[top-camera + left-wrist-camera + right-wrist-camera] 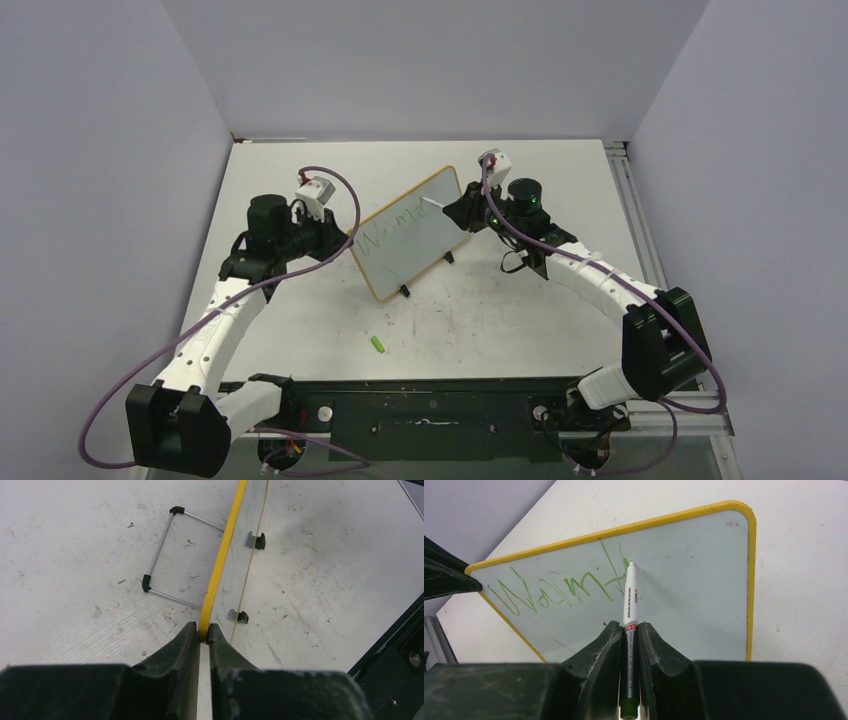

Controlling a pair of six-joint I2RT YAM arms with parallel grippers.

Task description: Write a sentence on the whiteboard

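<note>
**Fingers clamped on pen and frame: press lightly, brace firmly**

Black fingers of the right gripper (630,630) are pinched tight on the barrel of a white marker (630,597). Its tip touches the whiteboard (704,595) just right of the green sentence (559,587), which so far is only a few loose letters on one line. The left gripper (204,632) is closed on the board's yellow frame (220,565) at its left end. The board stands tilted near the middle of the table (75,580), between the two arms.

The step in hand looks like writing the first line. Doing it well probably means light, even tip pressure, since the board rests only on a thin wire stand (162,555) and could rock or slide. The left grip should take the push. Strokes should run rightward into the bare area, with room left below for a second line.

The board face is glossy and slick, with rounded corners. The stand is bare metal rod with black rubber ends. The table is matte, scuffed and speckled. The marker is smooth printed plastic with a dark green tail. A small green piece (378,344), perhaps its cap, lies near the table's front edge.
</note>
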